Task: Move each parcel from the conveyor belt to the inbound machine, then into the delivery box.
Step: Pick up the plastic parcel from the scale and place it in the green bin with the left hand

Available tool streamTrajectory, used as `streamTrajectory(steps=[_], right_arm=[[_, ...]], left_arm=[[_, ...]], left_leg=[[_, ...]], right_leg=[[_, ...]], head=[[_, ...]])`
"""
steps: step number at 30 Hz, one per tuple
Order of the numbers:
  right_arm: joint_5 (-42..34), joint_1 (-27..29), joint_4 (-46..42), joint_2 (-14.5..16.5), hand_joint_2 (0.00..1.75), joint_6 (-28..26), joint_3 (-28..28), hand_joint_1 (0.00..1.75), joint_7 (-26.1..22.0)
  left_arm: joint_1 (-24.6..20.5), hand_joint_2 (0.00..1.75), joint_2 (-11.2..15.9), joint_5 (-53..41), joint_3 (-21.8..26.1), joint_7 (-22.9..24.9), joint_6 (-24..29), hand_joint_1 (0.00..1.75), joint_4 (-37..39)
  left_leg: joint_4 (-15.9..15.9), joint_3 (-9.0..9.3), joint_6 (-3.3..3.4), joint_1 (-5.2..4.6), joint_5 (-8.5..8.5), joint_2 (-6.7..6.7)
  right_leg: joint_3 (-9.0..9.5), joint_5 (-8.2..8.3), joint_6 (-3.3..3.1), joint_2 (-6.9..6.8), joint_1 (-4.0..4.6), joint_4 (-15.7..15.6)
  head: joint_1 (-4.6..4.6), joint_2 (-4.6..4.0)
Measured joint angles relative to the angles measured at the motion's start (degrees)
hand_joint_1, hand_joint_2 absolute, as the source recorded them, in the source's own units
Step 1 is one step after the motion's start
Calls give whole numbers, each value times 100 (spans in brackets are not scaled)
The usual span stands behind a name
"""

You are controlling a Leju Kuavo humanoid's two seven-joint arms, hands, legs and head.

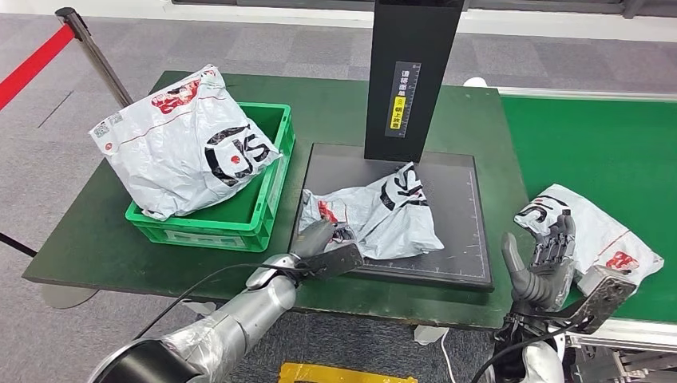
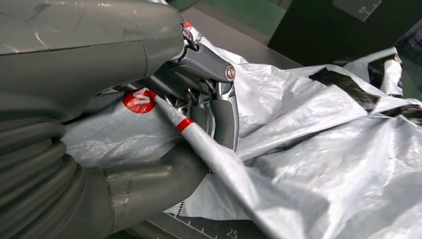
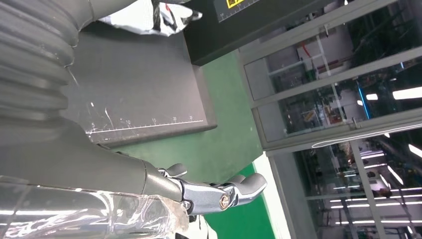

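Parcel (image 1: 383, 214) lies crumpled on the inbound machine (image 1: 455, 239), its near-left corner pinched in the left hand (image 1: 318, 239), whose fingers (image 2: 224, 114) close on a fold. Delivery box (image 1: 267, 195) sits just leftward (one parcel inside); right hand (image 1: 547, 259) hovers spread, empty.

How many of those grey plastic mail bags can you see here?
3: one parcel in the green crate, one parcel on the dark scanner plate under the left hand, one parcel on the conveyor belt. The crate could hide more.
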Motion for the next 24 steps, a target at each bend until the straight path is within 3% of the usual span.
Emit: streamTrajectory(steps=[10,18,24], right_arm=[[-112,1,2,0,175,-56,55,0,-37],[-145,37,0,2,175,-163,92,0,-41],[-153,41,0,3,175,-177,92,0,-34]], left_arm=[[32,175,58,-58,179,-162,139,175,0],[-15,175,78,-1068,185,154,1221,175,-79],[-114,175,79,-1226,151,256,1340,175,-159]], left_leg=[[0,0,0,0,0,0],[0,0,0,0,0,-1],[0,0,0,0,0,0]], right_leg=[[0,0,0,0,0,1],[-1,0,0,-1,0,1],[-1,0,0,0,0,1]], head=[[0,0],[0,0],[0,0]])
